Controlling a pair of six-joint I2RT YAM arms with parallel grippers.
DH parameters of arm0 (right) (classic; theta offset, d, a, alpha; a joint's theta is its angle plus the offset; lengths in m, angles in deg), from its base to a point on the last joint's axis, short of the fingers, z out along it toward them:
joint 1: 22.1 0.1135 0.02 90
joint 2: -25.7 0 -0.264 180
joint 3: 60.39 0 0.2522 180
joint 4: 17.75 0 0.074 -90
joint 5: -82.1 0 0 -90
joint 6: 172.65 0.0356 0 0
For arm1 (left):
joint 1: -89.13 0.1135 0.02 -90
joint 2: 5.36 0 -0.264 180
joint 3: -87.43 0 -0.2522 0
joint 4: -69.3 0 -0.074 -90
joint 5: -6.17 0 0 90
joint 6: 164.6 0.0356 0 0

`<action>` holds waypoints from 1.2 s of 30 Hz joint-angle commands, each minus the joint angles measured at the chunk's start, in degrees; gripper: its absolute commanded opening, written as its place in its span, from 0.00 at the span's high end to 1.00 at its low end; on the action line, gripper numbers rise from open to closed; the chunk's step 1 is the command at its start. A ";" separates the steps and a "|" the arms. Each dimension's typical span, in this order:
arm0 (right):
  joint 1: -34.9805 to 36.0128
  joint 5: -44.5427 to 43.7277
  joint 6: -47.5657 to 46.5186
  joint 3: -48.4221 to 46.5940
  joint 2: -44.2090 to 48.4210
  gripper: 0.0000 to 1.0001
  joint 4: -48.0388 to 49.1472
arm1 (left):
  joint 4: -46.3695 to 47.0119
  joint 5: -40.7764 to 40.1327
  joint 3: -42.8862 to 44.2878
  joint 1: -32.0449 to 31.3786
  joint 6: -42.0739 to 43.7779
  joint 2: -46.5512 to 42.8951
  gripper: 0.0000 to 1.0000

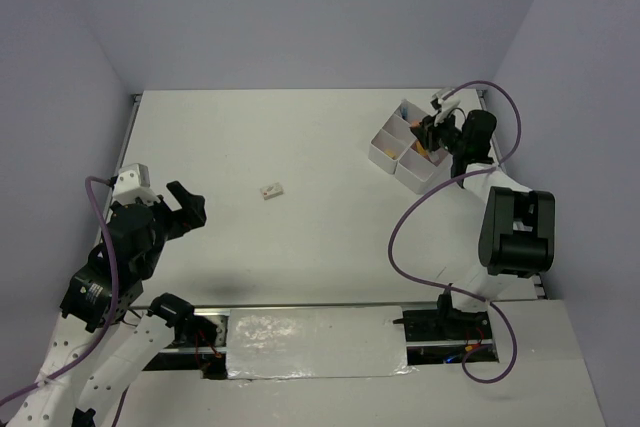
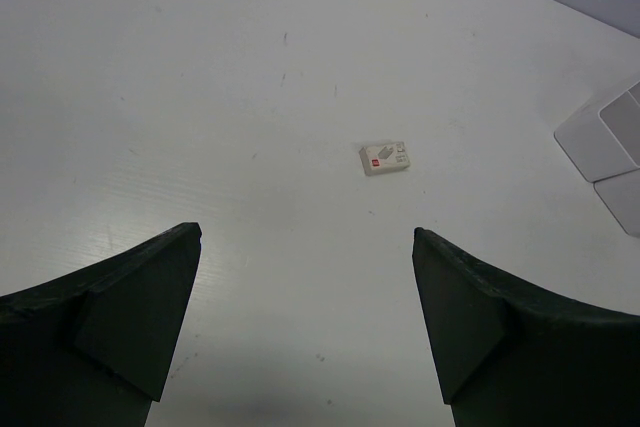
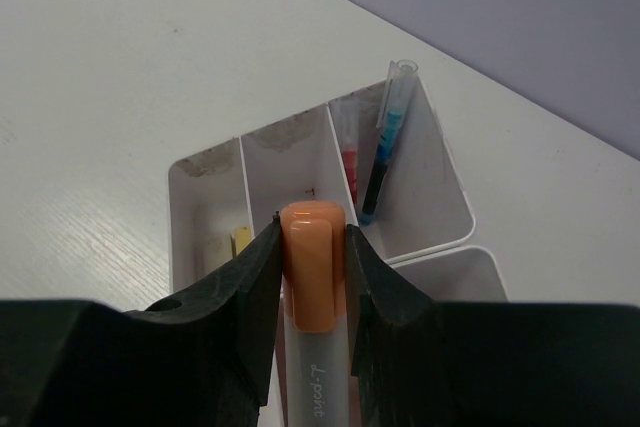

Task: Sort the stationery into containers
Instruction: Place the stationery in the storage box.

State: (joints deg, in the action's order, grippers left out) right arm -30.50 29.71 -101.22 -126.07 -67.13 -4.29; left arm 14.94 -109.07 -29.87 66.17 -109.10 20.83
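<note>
The white divided box (image 1: 386,141) stands at the far right of the table. My right gripper (image 1: 431,134) hovers over it, shut on an orange-capped marker (image 3: 313,267) with a white barrel. In the right wrist view the box (image 3: 190,207) shows a blue pen (image 3: 385,147) and a red pen (image 3: 349,162) in one compartment and a yellow piece (image 3: 241,240) in another. A small white box of staples lies mid-table; it also shows in the left wrist view (image 2: 385,158). My left gripper (image 1: 185,211) is open and empty, left of the staples and well apart from them.
The table's far edge meets the purple walls. A corner of the box (image 2: 605,147) shows at the right edge of the left wrist view. A purple cable (image 1: 410,217) loops beside the right arm. A taped strip (image 1: 315,342) runs along the near edge.
</note>
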 commanded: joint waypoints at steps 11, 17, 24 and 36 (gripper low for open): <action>-1.00 -0.07 -1.03 -3.63 -0.41 0.69 -1.30 | 2.72 0.27 -0.08 -0.15 1.10 0.43 0.01; -1.18 -1.13 -1.65 -3.98 -0.33 0.65 -2.53 | 2.81 0.36 -0.08 -0.15 1.19 0.26 0.01; -1.09 -1.74 -1.38 -3.27 0.11 0.52 -2.17 | 2.98 0.45 -0.17 -0.15 1.45 0.08 0.01; 18.10 -26.08 3.00 -9.59 9.33 0.00 -10.42 | 2.28 -0.43 0.44 0.20 0.93 2.45 0.01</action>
State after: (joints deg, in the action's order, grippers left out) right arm -23.05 18.89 -99.56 -129.24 -62.92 -10.91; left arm 15.29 -109.07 -29.87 66.17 -109.06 21.58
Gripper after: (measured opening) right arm 0.994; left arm 0.993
